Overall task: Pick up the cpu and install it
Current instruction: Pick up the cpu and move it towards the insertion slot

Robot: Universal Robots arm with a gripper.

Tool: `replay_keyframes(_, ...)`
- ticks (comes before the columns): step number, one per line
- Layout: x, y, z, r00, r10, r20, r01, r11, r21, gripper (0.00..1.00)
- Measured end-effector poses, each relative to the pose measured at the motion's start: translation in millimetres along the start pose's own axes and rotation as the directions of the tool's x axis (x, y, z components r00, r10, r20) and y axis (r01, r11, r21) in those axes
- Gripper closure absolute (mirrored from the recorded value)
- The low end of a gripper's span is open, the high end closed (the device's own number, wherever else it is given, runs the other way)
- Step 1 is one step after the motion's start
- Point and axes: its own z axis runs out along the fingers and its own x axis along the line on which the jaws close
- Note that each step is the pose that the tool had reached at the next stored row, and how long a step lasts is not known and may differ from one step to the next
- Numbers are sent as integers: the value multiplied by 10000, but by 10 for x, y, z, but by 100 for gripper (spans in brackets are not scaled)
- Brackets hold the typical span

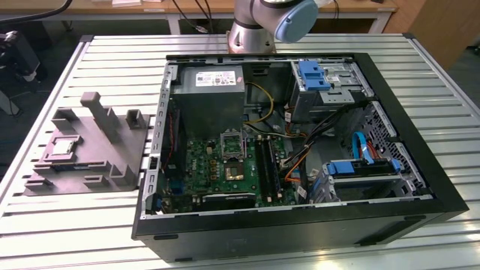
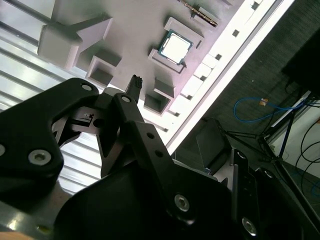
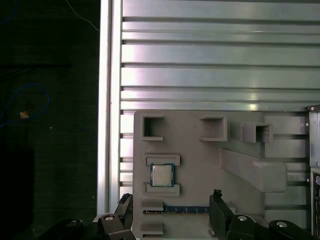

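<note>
well, the cpu (image 3: 162,175) lies flat in a shallow pocket of the grey fixture tray (image 3: 200,170), with lips on two sides that likely keep it square for a straight grab; the gripper (image 3: 171,202) hangs over the tray near it, fingers spread and empty; the open computer case (image 1: 300,230) waits just beside the tray

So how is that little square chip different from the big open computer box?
The cpu is tiny and silvery; the computer case is large and black. The cpu lies in a grey tray; the computer case sits directly on the slatted table. Both lie flat.
</note>
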Motion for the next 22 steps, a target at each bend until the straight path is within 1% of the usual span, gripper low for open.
replay_keyframes(3,0,-1,14,10000,0,0,0,10000,0,29)
replay_keyframes(7,2,-3,53,10000,-4,-2,4,10000,1,29)
replay_keyframes(11,13,-5,123,9999,-118,-18,118,9999,-1,29)
replay_keyframes(16,23,-10,206,9999,-123,-20,123,9999,-1,29)
replay_keyframes(19,25,-15,261,9998,-214,-63,214,9998,-1,29)
replay_keyframes(22,26,-18,313,9994,-340,-73,340,9994,-5,29)
